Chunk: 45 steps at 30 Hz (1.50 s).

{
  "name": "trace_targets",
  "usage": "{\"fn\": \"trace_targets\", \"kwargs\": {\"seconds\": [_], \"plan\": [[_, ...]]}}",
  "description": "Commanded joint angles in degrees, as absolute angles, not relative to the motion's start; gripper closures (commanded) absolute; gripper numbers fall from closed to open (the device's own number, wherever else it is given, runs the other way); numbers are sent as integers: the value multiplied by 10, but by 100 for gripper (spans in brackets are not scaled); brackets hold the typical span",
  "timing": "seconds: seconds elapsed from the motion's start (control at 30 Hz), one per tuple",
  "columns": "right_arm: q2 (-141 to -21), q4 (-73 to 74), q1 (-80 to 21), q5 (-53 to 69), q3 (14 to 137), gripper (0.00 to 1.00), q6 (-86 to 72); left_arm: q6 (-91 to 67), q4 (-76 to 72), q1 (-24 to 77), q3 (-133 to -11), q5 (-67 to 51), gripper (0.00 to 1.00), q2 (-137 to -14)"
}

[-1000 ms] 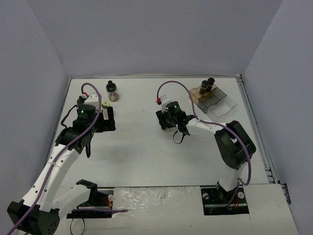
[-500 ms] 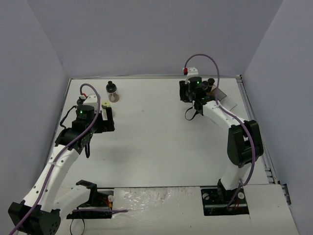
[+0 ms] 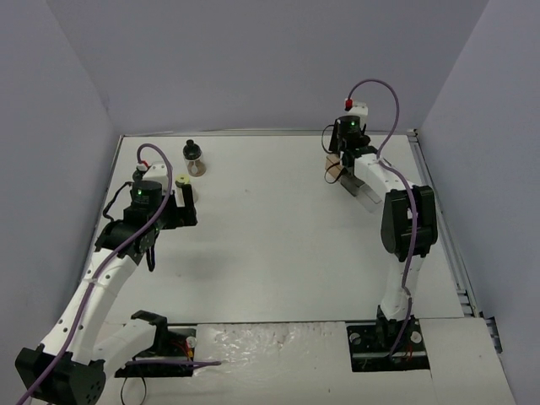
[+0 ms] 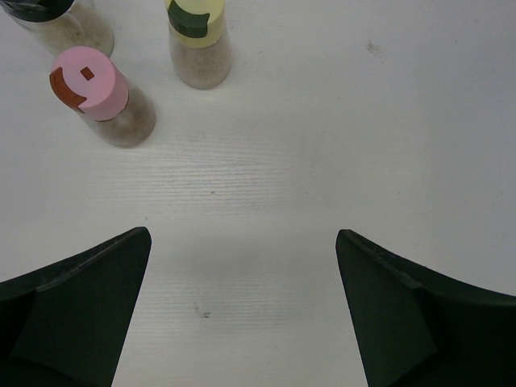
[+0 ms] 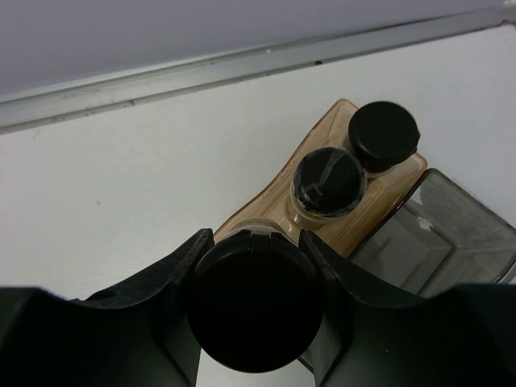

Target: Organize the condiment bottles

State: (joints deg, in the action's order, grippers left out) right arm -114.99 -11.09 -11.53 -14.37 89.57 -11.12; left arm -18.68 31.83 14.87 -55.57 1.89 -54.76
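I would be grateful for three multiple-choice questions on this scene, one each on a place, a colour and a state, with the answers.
1. Where do the two black-capped jars beyond the right gripper and its held jar stand?
A. on the bare table
B. in the brown rack
C. on their sides by the wall

2. Which cap colours show in the left wrist view?
A. pink, pale yellow, black
B. red, blue, green
C. all black

3. How is the left gripper?
A. shut on a pink jar
B. shut on the rack
C. open, nothing between its fingers

Answers:
1. B: both stand upright inside the rack's brown tier.
2. A: a pink-capped jar, a yellow-capped jar and a black cap at the top-left corner.
3. C: only bare table shows between the spread fingers.
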Motion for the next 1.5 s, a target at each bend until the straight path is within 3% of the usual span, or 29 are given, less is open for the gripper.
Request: {"fn": "trace_targets", "kwargs": {"seconds": [0.0, 0.17, 0.37, 0.7, 0.87, 1.27, 1.47], "plan": [[-1164, -138, -108, -172, 931, 93, -152, -189, 290, 144, -564, 19, 3, -549], [-1195, -140, -107, -170, 926, 92, -164, -190, 290, 142, -564, 18, 3, -550], [-1221, -140, -105, -170, 924, 81, -178, -191, 290, 142, -564, 16, 3, -549], [-1218, -133, -104, -168, 923, 42, -184, -192, 291, 138, -564, 13, 3, -550], [-1192, -129, -104, -162, 912, 30, -184, -194, 292, 135, -564, 12, 3, -551], [-994, -98, -105, -102, 788, 5, -185, -229, 316, 120, -587, 64, 3, -592], [-842, -99, -109, -37, 676, 0, -175, -268, 336, 90, -622, 89, 3, -658]]}}
